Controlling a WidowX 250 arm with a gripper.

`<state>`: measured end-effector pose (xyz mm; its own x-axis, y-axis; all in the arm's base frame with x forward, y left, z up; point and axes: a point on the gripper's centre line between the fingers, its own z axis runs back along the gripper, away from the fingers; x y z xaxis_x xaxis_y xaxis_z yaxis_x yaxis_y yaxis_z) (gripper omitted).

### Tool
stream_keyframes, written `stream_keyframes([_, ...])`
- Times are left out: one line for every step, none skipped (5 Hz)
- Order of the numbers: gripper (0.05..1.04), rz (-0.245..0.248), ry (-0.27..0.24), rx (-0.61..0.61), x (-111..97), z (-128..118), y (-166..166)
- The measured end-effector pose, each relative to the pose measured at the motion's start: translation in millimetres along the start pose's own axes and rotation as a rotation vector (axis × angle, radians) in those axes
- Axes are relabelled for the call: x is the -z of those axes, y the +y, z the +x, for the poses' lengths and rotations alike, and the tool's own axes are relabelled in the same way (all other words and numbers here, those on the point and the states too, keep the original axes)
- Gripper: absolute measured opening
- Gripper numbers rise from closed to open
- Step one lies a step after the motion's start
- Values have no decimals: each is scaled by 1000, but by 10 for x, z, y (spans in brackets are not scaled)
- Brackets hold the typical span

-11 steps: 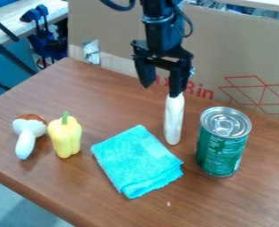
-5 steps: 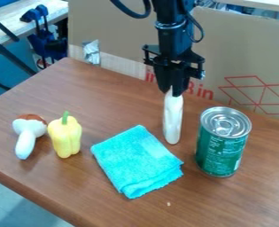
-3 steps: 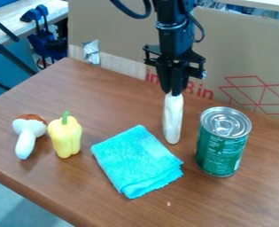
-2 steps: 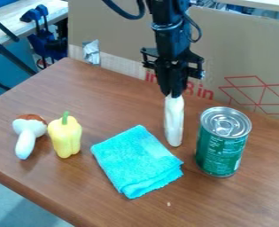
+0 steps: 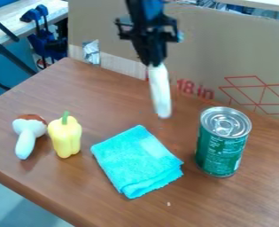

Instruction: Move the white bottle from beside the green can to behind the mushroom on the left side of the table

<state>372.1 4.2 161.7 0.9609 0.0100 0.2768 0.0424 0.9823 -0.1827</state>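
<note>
A: Where is the black two-finger gripper [image 5: 153, 63]?
B: Upper centre of the camera view, pointing down above the brown wood-grain table [image 5: 112, 104].

A: State of the jaws?
B: Drawn close together, with the upper end of a long, slender white object with a rounded lower end [image 5: 160, 91] clasped between them.

A: Position of the white object?
B: Held slightly aslant, its lower end toward the right, hanging clear of the table behind the cloth. Its material cannot be told.

A: And the cloth?
B: A folded turquoise cloth of towel-like fabric [image 5: 135, 162], lying flat near the middle of the table.

A: What stands to its right?
B: An upright green cylindrical can with a silver metal pull-tab lid [image 5: 222, 144], near the cloth but apart from it.

A: The objects to its left?
B: A yellow bell-pepper-shaped item with a green stem [image 5: 64, 136] and, just beside it, a white mushroom-shaped item with a reddish-brown patch on its cap [image 5: 26, 135]. The mushroom's stalk points toward the near table edge.

A: The background?
B: A tan cardboard panel with red printed lines [image 5: 224, 57] stands along the far side; a crumpled silvery piece [image 5: 91, 52] shows against its left part.
</note>
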Motion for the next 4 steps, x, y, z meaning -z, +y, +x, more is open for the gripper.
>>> stream_keyframes([242,24,-32,-72,-206,-27,278])
stream_keyframes([242,82,-52,-168,-381,-115,700])
stream_keyframes([242,113,-75,-291,-516,-257,1175])
stream_keyframes([242,149,-120,-392,-740,-409,1629])
